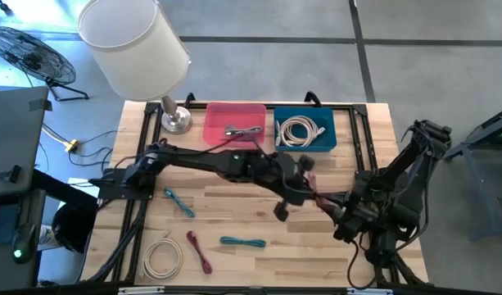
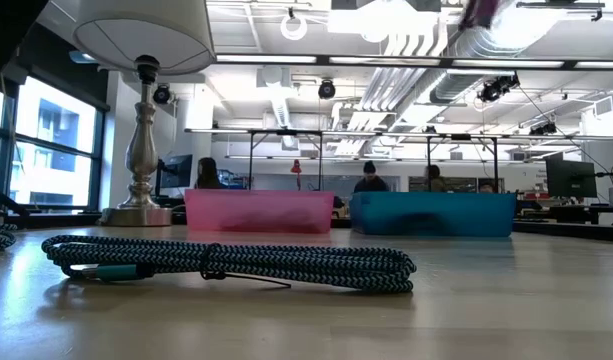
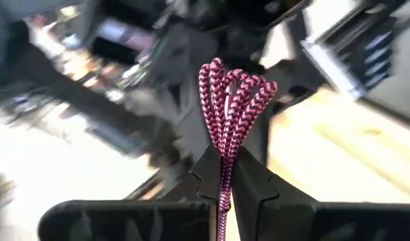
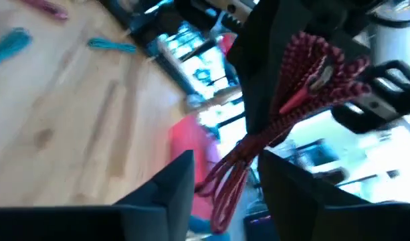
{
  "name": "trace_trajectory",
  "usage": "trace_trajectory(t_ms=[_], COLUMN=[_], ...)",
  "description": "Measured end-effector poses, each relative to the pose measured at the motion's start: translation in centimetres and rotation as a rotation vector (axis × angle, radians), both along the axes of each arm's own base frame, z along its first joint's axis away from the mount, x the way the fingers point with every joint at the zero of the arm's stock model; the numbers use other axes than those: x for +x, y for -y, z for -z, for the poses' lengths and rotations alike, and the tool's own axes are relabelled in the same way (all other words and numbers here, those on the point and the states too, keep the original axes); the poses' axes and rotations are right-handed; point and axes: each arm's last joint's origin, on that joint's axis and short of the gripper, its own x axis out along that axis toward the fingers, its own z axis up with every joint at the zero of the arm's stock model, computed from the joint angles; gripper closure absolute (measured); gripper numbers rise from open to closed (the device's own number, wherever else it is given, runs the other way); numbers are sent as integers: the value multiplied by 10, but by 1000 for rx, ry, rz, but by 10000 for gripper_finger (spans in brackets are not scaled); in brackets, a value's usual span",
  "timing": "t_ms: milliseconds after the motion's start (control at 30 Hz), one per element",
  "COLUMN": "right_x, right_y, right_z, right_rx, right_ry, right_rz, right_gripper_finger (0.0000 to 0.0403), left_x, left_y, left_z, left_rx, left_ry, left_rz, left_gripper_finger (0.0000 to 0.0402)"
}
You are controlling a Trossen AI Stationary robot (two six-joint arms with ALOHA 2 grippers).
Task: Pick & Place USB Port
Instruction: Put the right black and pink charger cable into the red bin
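Observation:
A pink-and-black braided USB cable bundle hangs in the air over the table's right half. My left gripper is shut on it and reaches in from the left. My right gripper stands open close by on the right. The bundle's looped end hangs in the gap between the right gripper's fingers. The bundle's other end bunches up behind the left gripper. My left gripper pinches the bundle's gathered strands between its two fingers, a short way back from the looped end. The loops fan out past the fingertips. Several strands lie side by side in the hold. The bundle is lifted clear of the table. My right gripper's fingers stand on either side of the loops; whether they touch them I cannot tell.
At the far edge stand a pink bin and a blue bin, each with a cable in it, and a lamp at the far left. Teal cables, a white coil and a red cable lie near the front left.

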Motion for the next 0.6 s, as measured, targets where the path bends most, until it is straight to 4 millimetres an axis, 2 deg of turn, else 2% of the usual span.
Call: trace_trajectory(t_ms=[133, 200, 300, 400, 467, 600], right_x=[-1, -1, -2, -1, 0, 4], right_y=[0, 1, 4, 7, 10, 15], right_z=[0, 0, -2, -4, -5, -4], right_rx=[3, 11, 6, -3, -2, -1], right_ry=[-10, 4, 21, 27, 28, 17], right_rz=[-6, 2, 15, 30, 41, 66], right_gripper_finger=[222, 219, 220, 225, 228, 237], left_x=[-32, -54, -77, -94, -106, -110], left_y=[-15, -24, -42, -70, -92, -132], left_z=[-23, -34, -45, -44, -37, -23], left_rx=[145, 223, 265, 240, 229, 173], left_ry=[-80, -151, -211, -325, -457, -598], left_rz=[-259, -382, -544, -651, -703, -772], left_gripper_finger=[392, 392, 392, 392, 392, 392])
